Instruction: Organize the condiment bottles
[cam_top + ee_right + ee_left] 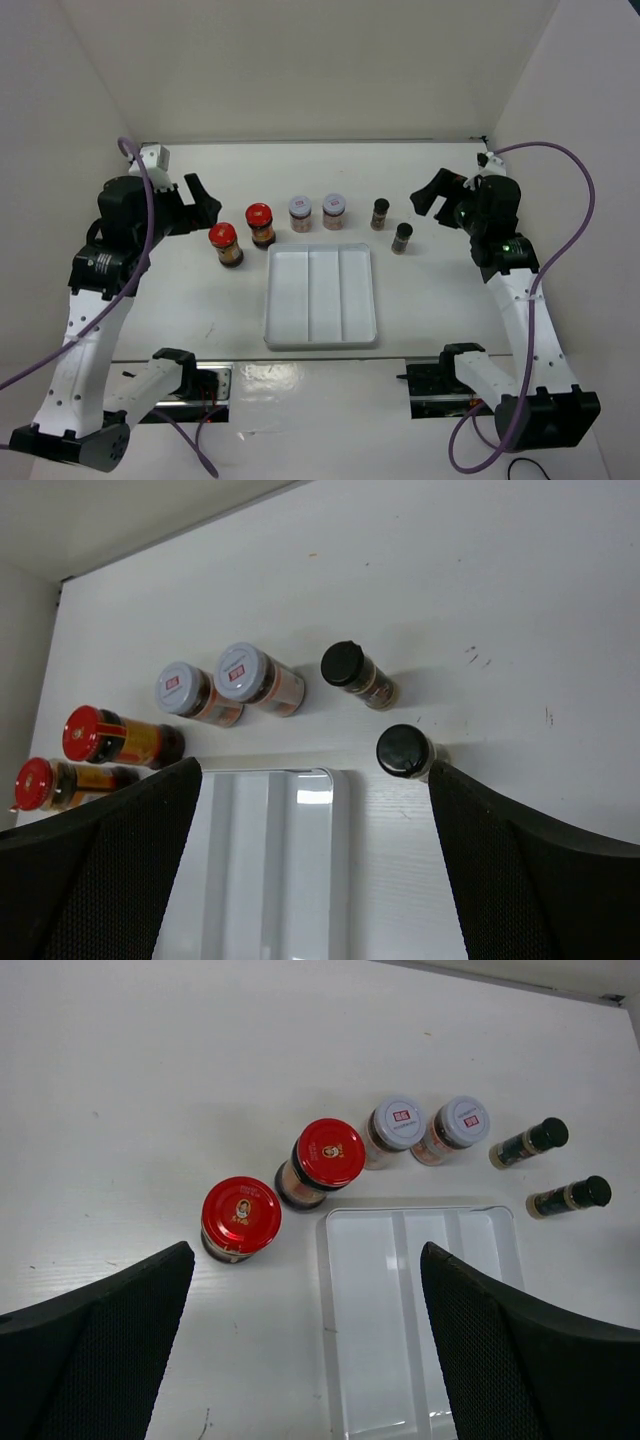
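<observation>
Red-lidded jars (326, 1152): two, upright on the table (450, 300), just ahead of the left jaws and clear of both fingers. The nearer one stands close beyond the left-hand finger.
White-lidded jars (398, 1123): a pair side by side, almost touching, farther ahead of the left jaws and off to their right.
Black-capped bottles (403, 750): two slim ones ahead of the right jaws. One is just inside the right-hand finger's tip and the other is beyond it.
White tray (320, 345): three lanes, lying to the right of the left jaws and to the left of the right jaws. None of the six bottles is in it.
Left gripper (203, 198): jaws spread wide, nothing between them, raised off the table.
Right gripper (428, 195): jaws likewise released and empty.
Risk, crowding: neighbours stand so close that a descending finger would likely strike a lid or shove the next jar.
Risk, toppling: the slim bottles look tippy, so an off-centre squeeze could knock one rolling.
Risk, tray: both arms reaching it together could clash.
</observation>
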`<state>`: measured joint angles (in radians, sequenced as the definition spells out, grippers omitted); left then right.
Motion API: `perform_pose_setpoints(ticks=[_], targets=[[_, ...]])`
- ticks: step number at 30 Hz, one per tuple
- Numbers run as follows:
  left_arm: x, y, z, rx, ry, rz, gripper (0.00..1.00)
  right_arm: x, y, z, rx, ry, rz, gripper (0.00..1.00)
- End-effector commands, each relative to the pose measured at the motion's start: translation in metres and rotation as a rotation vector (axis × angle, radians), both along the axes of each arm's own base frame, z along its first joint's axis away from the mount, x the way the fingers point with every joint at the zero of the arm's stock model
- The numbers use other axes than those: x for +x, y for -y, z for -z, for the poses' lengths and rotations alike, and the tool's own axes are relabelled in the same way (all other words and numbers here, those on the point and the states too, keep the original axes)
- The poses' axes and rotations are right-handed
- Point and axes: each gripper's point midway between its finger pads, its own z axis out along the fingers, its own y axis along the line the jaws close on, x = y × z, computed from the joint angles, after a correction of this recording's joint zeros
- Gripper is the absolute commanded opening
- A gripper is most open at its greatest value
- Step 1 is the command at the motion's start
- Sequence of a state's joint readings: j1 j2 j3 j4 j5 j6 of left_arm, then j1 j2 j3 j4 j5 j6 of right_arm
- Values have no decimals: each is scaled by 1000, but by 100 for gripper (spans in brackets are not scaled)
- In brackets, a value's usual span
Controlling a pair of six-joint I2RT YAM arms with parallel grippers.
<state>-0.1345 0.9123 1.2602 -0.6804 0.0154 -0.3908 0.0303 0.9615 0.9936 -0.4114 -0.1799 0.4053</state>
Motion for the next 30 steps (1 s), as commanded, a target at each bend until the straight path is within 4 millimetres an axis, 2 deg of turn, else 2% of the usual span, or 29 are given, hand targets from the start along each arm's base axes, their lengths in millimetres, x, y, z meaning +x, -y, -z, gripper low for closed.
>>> perform_pose_setpoints(ticks=[1,2,8,11,13,15,16,18,19,20,24,27,30], targets=[[-2,3,4,18,-9,30,100,-3,-4,-37,-7,77,-22,99],[0,5,6,23,-18,44,100,-3,-4,-42,11,82,-16,99],[8,13,38,43,-144,99,100,6,0,-14,20,13,23,99],[10,12,46,77,-192,116,100,4,-18,-12,28,3,-94,99],[8,16,64,98,-275,149,100,4,-27,-7,62,-7,-136,99],[4,19,75,116,-339,160,100,8,-27,-1,70,-11,-133,99],[8,11,85,145,-375,123,100,10,-27,4,71,-27,-132,99],[8,12,95,156,-416,88,100,16,-29,10,58,-45,-135,99],[10,3,101,190,-435,47,100,16,-32,5,57,-33,-145,99],[11,2,97,194,-426,25,100,18,-29,7,43,-44,-132,99],[25,-12,108,231,-448,-71,100,18,-31,8,43,-47,-123,99],[38,-7,116,224,-441,-64,100,25,-38,-4,44,-32,-128,99],[49,-1,129,211,-469,-52,100,33,-41,3,21,-64,-108,99]])
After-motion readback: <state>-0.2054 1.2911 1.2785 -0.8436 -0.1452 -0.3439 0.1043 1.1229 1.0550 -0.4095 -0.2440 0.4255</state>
